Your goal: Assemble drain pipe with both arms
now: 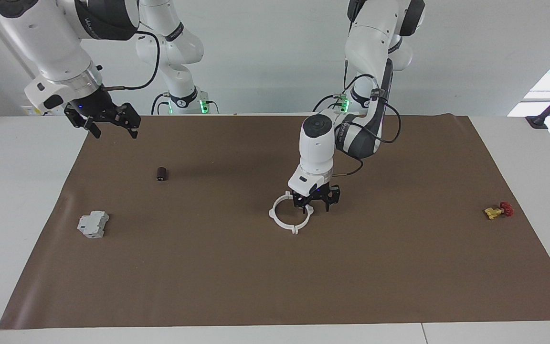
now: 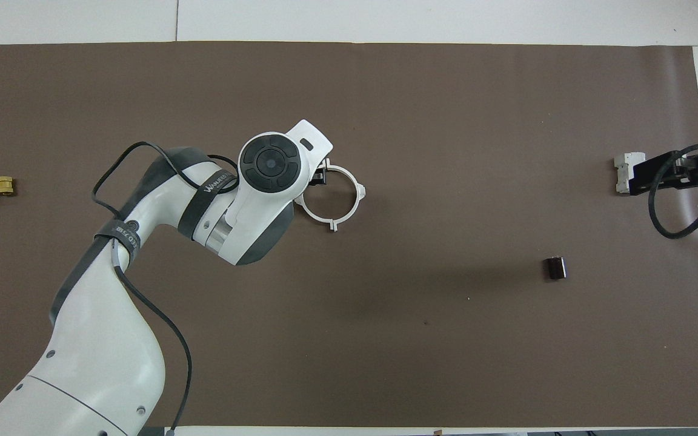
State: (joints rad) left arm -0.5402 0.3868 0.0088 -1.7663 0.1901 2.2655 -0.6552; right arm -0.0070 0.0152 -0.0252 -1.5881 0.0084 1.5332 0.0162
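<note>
The drain pipe (image 1: 280, 223) lies flat on the brown mat as one closed white ring with small tabs, near the table's middle. My left gripper (image 1: 316, 203) hangs open just above the ring's rim on the side toward the left arm's end, holding nothing. In the overhead view the left wrist covers part of the ring (image 2: 332, 225), and only a bit of the left gripper (image 2: 319, 177) shows. My right gripper (image 1: 114, 131) is raised and open over the mat's edge at the right arm's end, and it is empty.
A grey boxy block (image 1: 93, 224) lies toward the right arm's end; in the overhead view the right gripper (image 2: 638, 177) partly covers it (image 2: 623, 172). A small dark cylinder (image 1: 161, 174) sits nearer the robots. A yellow-and-red valve piece (image 1: 498, 210) lies toward the left arm's end.
</note>
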